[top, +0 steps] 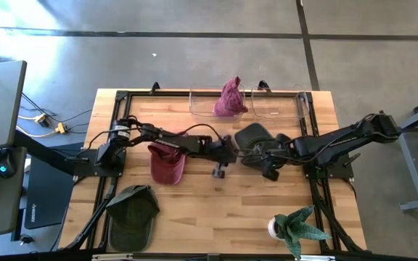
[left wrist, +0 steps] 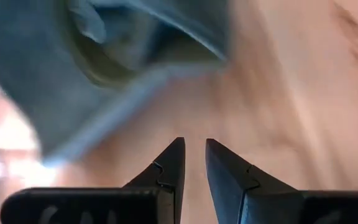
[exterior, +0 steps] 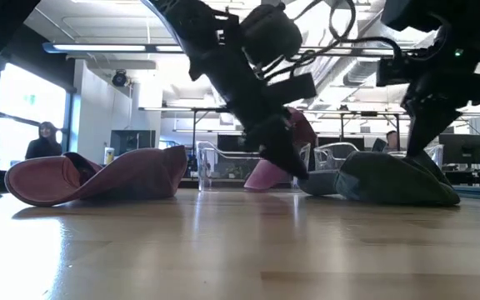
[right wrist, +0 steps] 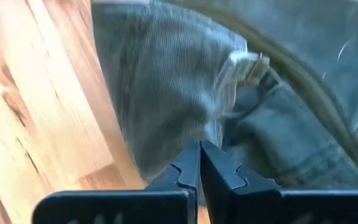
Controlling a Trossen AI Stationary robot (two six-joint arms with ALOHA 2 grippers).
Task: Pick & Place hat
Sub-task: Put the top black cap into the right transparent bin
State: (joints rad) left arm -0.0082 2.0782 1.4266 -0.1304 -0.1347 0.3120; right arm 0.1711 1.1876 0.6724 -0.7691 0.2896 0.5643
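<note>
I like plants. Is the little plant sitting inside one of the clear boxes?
No, the plant stands on the table's front edge, far from the clear boxes at the back.

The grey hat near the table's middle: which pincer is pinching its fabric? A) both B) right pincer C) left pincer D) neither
B: the right pincer has its fingers shut on the grey hat, while the left pincer has nothing between its fingers.
</note>
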